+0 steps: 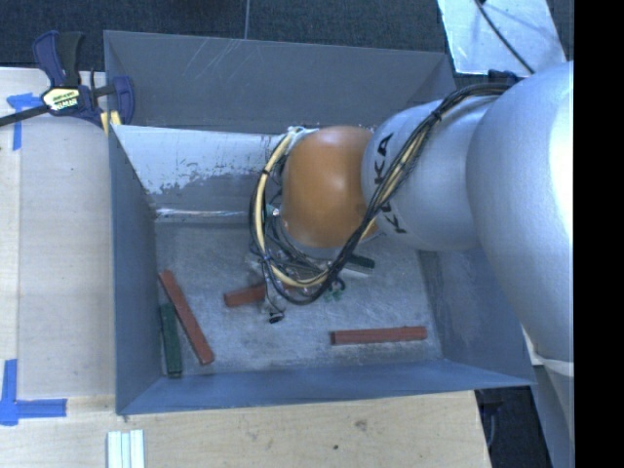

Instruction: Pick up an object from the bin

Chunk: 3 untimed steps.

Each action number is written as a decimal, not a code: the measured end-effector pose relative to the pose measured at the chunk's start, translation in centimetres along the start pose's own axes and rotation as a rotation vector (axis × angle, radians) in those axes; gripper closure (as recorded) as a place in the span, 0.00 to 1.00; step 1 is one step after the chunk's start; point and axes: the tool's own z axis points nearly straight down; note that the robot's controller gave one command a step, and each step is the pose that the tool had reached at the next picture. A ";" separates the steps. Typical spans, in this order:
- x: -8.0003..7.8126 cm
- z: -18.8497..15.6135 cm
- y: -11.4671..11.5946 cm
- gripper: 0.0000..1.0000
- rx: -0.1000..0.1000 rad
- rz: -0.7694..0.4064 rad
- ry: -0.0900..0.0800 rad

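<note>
My gripper (pixel 274 307) hangs low over the middle of the bin floor, mostly hidden under the arm's orange cover and cables. A short red-brown block (pixel 243 298) lies just to its left, touching it or nearly so. A dark green piece (pixel 357 261) pokes out from under the cover on the right side. A long red-brown bar (pixel 378 335) lies flat on the floor to the lower right of the gripper.
Along the bin's left side a red-brown bar (pixel 186 317) lies slanted beside a dark green stick (pixel 171 341). The arm reaches in from the right and covers the bin's back right part.
</note>
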 end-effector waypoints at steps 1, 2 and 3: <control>4.3 -15.2 1.5 1.00 0.001 -0.236 -0.007; 4.4 -14.8 1.5 0.00 0.000 -0.232 0.000; 0.2 0.3 -0.2 0.00 -0.002 -0.286 0.010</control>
